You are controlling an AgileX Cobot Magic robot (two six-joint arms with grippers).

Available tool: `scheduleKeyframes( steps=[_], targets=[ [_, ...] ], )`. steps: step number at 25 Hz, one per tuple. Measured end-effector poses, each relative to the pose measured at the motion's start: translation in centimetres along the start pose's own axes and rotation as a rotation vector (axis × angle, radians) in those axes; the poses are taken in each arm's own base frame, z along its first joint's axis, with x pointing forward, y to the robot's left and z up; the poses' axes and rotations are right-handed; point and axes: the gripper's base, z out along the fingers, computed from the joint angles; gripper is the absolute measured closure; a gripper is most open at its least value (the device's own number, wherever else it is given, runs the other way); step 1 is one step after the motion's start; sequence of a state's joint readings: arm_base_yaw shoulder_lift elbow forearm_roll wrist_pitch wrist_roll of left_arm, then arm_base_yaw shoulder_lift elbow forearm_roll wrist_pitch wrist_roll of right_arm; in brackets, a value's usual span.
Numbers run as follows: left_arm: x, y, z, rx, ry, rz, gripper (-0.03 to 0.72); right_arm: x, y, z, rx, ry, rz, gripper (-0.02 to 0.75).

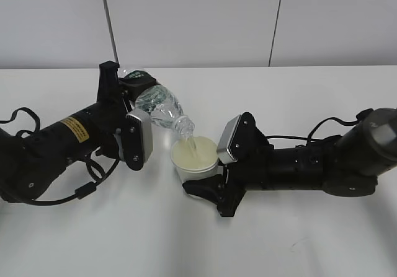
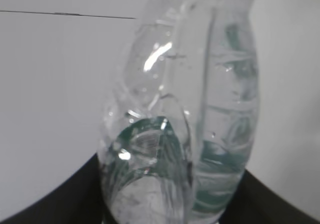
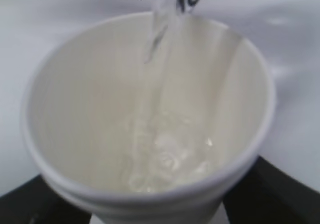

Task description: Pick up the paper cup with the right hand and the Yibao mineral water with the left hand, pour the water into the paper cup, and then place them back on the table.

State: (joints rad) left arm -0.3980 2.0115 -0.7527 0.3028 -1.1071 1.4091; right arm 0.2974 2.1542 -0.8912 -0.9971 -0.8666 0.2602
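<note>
- The paper cup [image 1: 196,157] is clasped upright by the right hand [image 1: 208,187] at table [image 1: 186,240] centre, catching the stream.
- The Yibao mineral water [image 1: 162,108] is gripped by the left hand [image 1: 127,113] at the cup's 10 o'clock, neck tilted down for pouring.

wall [image 1: 198,23]: pale grey panels rising behind both arms | dark seam [image 1: 109,23]: runs upright above the left tool | second seam [image 1: 276,23]: slants slightly, up beyond the right tool
</note>
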Motion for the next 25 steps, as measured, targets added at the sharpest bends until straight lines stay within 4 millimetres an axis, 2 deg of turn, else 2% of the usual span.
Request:
scheduleKeyframes(
  steps=[25],
  targets=[
    [0.0, 0.07, 0.0, -0.007, 0.0, 0.078, 0.302, 0.02, -0.05, -0.05, 0.005, 0.013, 0.015, 0.205]
  ],
)
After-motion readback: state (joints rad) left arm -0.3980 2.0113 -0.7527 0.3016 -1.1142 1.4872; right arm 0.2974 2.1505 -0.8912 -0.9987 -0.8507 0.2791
